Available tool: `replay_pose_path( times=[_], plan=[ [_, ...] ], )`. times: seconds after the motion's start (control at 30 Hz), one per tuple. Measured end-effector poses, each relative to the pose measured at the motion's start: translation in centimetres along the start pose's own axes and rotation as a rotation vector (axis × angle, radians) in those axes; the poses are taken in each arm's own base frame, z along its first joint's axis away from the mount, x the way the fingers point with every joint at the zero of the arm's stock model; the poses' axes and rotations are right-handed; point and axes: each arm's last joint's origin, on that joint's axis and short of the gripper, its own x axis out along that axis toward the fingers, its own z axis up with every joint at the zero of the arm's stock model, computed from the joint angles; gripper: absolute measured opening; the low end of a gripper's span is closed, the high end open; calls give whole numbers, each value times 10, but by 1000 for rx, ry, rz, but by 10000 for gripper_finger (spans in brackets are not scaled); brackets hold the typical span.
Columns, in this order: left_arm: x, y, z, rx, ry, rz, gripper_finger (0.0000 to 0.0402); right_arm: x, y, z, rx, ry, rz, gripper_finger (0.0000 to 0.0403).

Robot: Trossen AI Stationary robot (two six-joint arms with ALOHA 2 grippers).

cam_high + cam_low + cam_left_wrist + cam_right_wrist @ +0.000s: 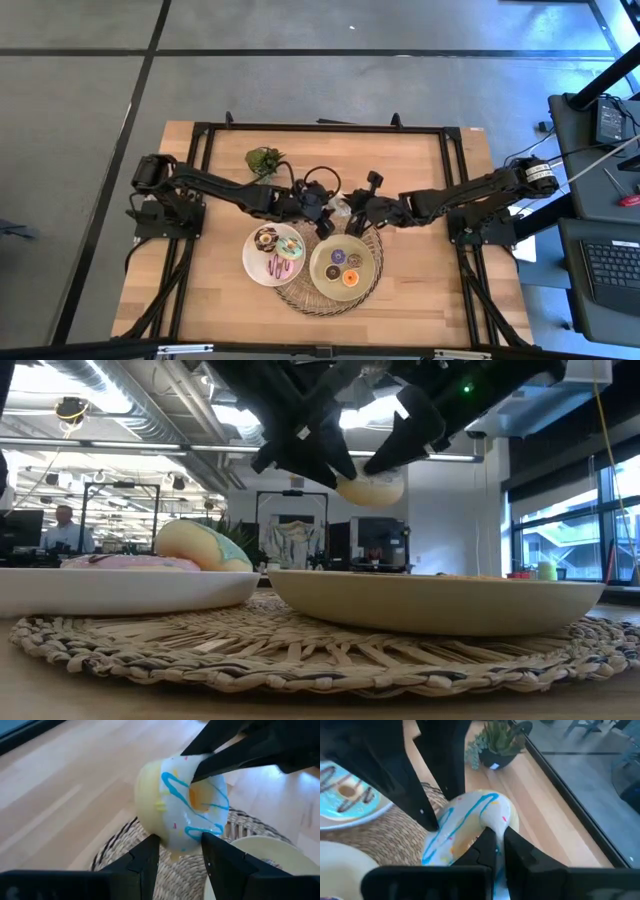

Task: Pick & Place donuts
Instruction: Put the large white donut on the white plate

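Left gripper (pixel 180 852) fingers parted, right gripper (pixel 497 845) fingers pinched

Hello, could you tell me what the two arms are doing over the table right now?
Both arms meet above the woven mat, around one white-iced donut with blue drizzle in the air. The left gripper is open at its edge, and the right gripper is pinched on its rim, so it looks like a handover. Below, the white plate holds three donuts and the pale-green plate holds four more. A small plant stands at the table's far side.
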Motion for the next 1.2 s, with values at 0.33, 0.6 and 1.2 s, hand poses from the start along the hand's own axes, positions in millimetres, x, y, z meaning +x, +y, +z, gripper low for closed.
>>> replay_pose_path(
  times=[0.33, 0.6, 1.2],
  plan=[
    [1, 0, 6, -51, -37, -27, 143, -3, 4, -4, 15, 36, 6, 30],
    [3, 3, 9, -108, -43, -24, 143, -5, 8, -4, 12, 32, 17, 31],
    [3, 3, 8, -80, -27, -40, 79, -6, 8, -4, 32, 32, 23, 32]
  ],
)
